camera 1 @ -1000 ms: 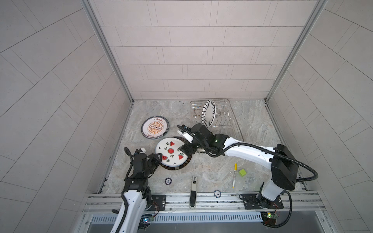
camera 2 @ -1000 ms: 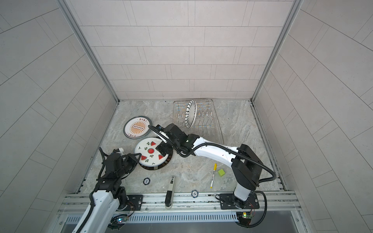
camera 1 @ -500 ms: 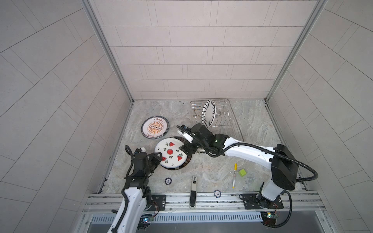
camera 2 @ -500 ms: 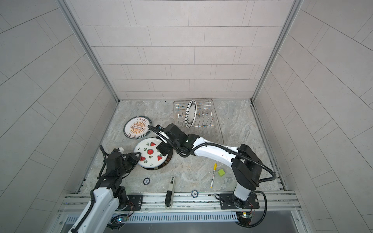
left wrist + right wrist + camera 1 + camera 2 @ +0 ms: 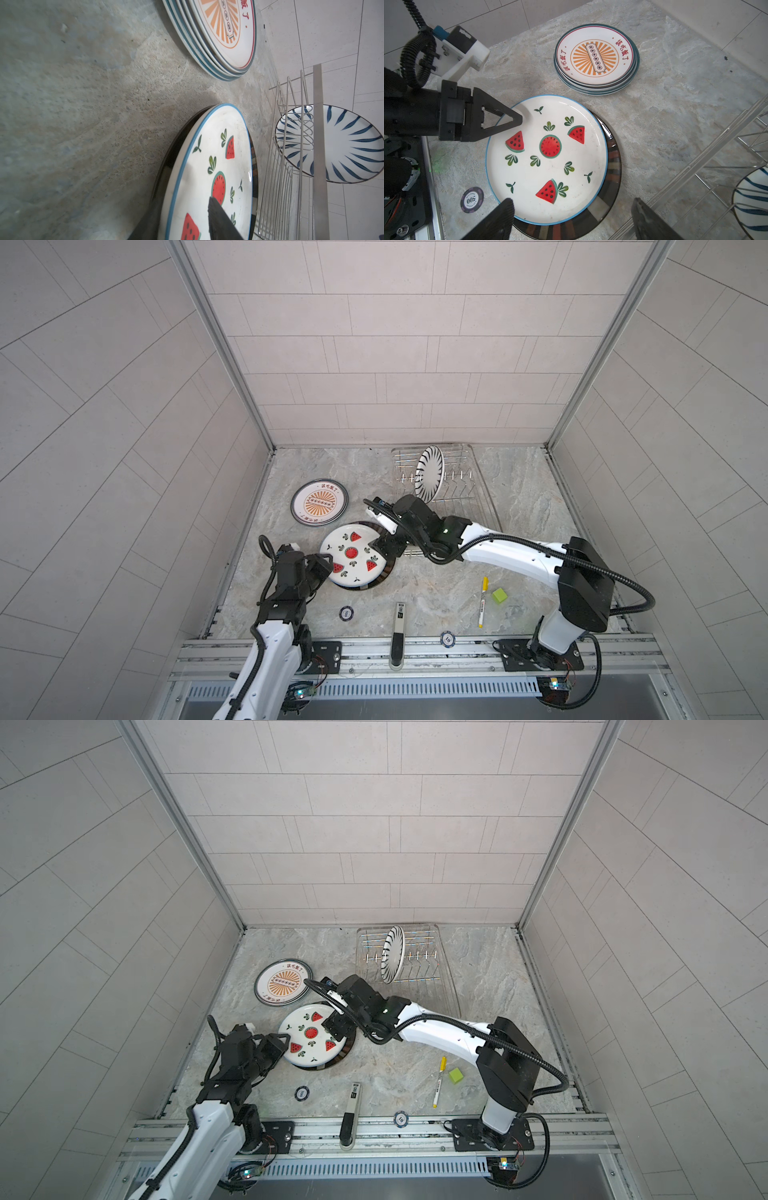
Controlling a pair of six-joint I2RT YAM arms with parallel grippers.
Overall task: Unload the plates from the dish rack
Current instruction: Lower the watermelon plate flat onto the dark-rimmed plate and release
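Note:
A white watermelon plate (image 5: 353, 556) (image 5: 548, 158) lies flat on a dark-rimmed plate (image 5: 612, 172) on the table. My left gripper (image 5: 326, 568) (image 5: 185, 205) is at its near-left rim. Its jaws are parted, one finger (image 5: 517, 120) over the plate and one under the rim. My right gripper (image 5: 575, 216) (image 5: 384, 549) hovers open over the plate's right edge, holding nothing. A stack of orange sunburst plates (image 5: 319, 502) (image 5: 596, 58) sits further back on the left. One navy-petal plate (image 5: 429, 479) (image 5: 342, 145) stands upright in the chrome dish rack (image 5: 469, 489).
Two poker chips (image 5: 346, 612) (image 5: 447, 639) lie near the front rail, with a black-and-white tool (image 5: 399, 614) between them. A yellow pen (image 5: 483, 601) and a green cube (image 5: 499, 595) lie front right. Tiled walls close in on three sides.
My left gripper's jaws have spread apart at the watermelon plate's rim. The plate and the right arm have stayed where they were.

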